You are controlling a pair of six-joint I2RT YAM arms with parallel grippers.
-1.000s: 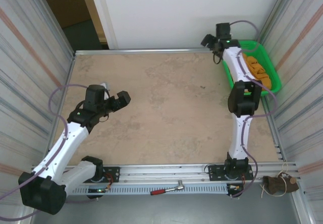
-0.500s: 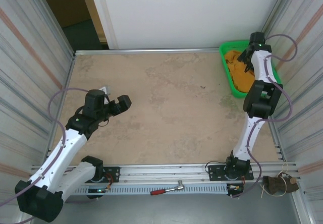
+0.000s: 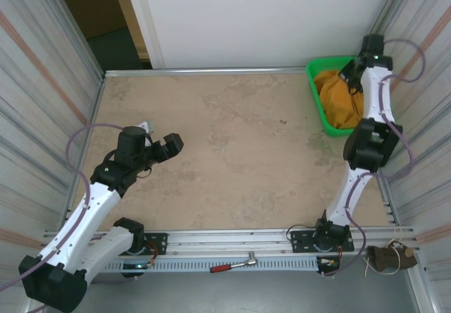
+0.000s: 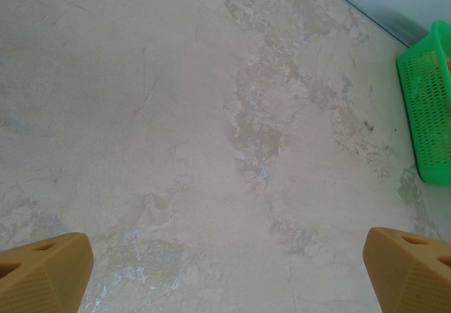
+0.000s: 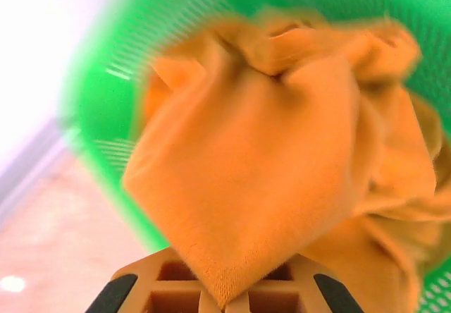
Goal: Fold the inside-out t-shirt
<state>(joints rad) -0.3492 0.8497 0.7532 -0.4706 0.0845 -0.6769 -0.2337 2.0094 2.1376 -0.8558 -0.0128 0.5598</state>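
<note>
Two arms, top view: the left gripper (image 3: 171, 144) hovers over the left part of the table (image 3: 239, 137) with its jaws spread wide. The right gripper (image 3: 347, 75) reaches into the green basket (image 3: 315, 94) at the far right corner.
T-shirt, top view: the orange t-shirt (image 3: 342, 105) lies bunched inside the green basket. Its upper part peaks right at the right gripper, and it is well apart from the left gripper.
Left jaws, left wrist view: the left gripper (image 4: 225, 274) is open, with one finger (image 4: 42, 271) in each lower corner. Between them is bare table (image 4: 176, 115).
Basket, left wrist view: the green basket (image 4: 426, 108) stands at the right edge, far from the open jaws.
Right jaws, right wrist view: the right gripper (image 5: 224, 295) is closed, with a corner of the cloth pinched in it at the bottom edge.
T-shirt, right wrist view: the t-shirt (image 5: 261, 151) rises from the jaws as one broad fold. Beyond that it crumples into loose bunches inside the green basket (image 5: 106, 108). This picture is blurred.
</note>
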